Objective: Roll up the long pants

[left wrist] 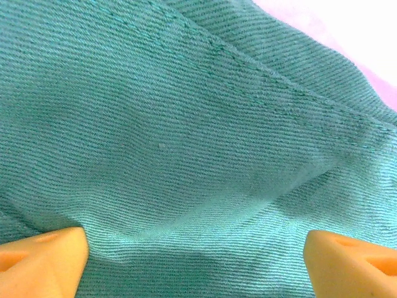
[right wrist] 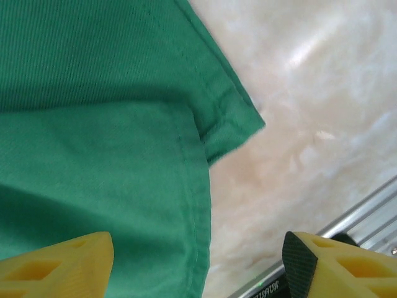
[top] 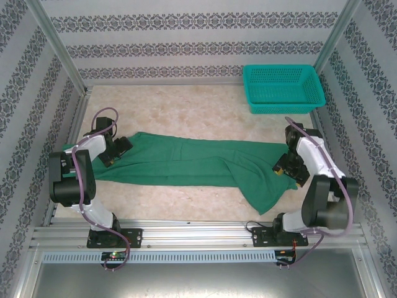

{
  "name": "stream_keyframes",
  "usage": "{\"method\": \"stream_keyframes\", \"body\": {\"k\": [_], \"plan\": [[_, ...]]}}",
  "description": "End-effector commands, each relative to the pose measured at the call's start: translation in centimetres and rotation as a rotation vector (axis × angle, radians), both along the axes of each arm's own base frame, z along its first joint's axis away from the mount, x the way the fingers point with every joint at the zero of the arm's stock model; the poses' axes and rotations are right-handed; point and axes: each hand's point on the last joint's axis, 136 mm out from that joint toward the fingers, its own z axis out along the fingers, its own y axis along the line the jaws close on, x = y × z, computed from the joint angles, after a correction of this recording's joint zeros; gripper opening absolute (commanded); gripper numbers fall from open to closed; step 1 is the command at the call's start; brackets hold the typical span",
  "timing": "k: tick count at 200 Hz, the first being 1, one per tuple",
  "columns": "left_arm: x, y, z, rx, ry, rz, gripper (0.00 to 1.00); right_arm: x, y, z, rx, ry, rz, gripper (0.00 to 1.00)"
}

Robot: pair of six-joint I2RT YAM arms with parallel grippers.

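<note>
The workspace is closed in by three walls (top: pixel 186 37) covered with paper in a grey ornamental band pattern, held by metal posts at the corners. One table (top: pixel 186 105) with a pale, marble-like beige top is seen, and one set of ribbed aluminium rails (top: pixel 198 231) runs along its near edge.

One pair of long pants (top: pixel 186 162) is laid flat across the near half of the table, stretched from left to right, with its right end hanging down toward the near rails. It is plain dark green cloth with stitched seams, and no label is seen on it. One teal mesh basket (top: pixel 282 90) is placed in the far right corner, well apart from the pants.

Two arms are counted, each with one purple cable. The left gripper (top: pixel 118 152) is held low over the left end of the pants. In the left wrist view its two orange fingers (left wrist: pixel 43 257) are spread wide, and only flat cloth is seen between them, not pinched. The right gripper (top: pixel 284 167) is placed at the right end of the pants. Its two yellow fingers (right wrist: pixel 56 267) are also spread wide, over the hem and bare table, and nothing is gripped.

Small light print (right wrist: pixel 270 287) is seen on a black part by the rail, but it cannot be read.
</note>
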Motion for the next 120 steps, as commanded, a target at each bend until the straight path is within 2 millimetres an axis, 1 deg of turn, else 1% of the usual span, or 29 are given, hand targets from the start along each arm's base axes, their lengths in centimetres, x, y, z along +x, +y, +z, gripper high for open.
{"method": "stream_keyframes", "body": {"k": [1, 25, 53, 81, 87, 92, 95, 100, 104, 107, 111, 112, 114, 120], "plan": [[0.1, -0.4, -0.9, -0.011, 0.020, -0.023, 0.90, 0.6, -1.3, -0.5, -0.019, 0.019, 0.038, 0.74], [0.2, -0.5, -1.7, -0.017, 0.034, -0.025, 0.90, 1.0, -1.9, -2.1, 0.028, 0.035, -0.006, 0.71], [0.5, -0.5, -1.7, -0.018, 0.035, -0.031, 0.90, 1.7, -2.0, -3.8, 0.042, 0.064, -0.006, 0.70], [0.6, -0.4, -1.4, -0.015, 0.030, -0.036, 0.90, 2.4, -1.5, -5.3, 0.069, 0.063, -0.023, 0.70], [0.5, -0.4, -1.4, -0.011, 0.031, -0.035, 0.90, 2.6, -1.4, -5.5, 0.077, 0.058, -0.024, 0.67], [0.4, -0.3, -1.4, -0.009, 0.032, -0.035, 0.90, 2.6, -1.3, -5.6, 0.081, 0.059, -0.025, 0.62], [0.5, -0.3, -1.3, -0.008, 0.031, -0.035, 0.90, 2.6, -1.2, -5.7, 0.084, 0.058, -0.025, 0.56], [0.5, -0.2, -1.3, -0.004, 0.029, -0.036, 0.90, 2.6, -1.2, -5.8, 0.086, 0.060, -0.024, 0.49], [0.4, -0.3, -1.3, -0.006, 0.030, -0.036, 0.90, 2.6, -1.1, -6.0, 0.089, 0.062, -0.021, 0.42], [0.4, -0.3, -1.3, -0.004, 0.030, -0.037, 0.90, 2.6, -1.2, -6.0, 0.090, 0.062, -0.022, 0.29], [0.3, -0.2, -1.3, -0.003, 0.032, -0.036, 0.90, 2.6, -1.2, -6.1, 0.088, 0.064, -0.020, 0.10], [0.3, -0.2, -1.3, -0.003, 0.032, -0.037, 0.90, 2.6, -1.2, -6.1, 0.088, 0.066, -0.021, 0.08], [0.3, -0.2, -1.3, -0.003, 0.032, -0.037, 0.90, 2.6, -1.3, -6.1, 0.084, 0.066, -0.021, 0.00], [0.2, -0.3, -1.4, -0.003, 0.035, -0.035, 0.90, 2.5, -1.4, -5.9, 0.075, 0.069, -0.023, 0.00]]}}
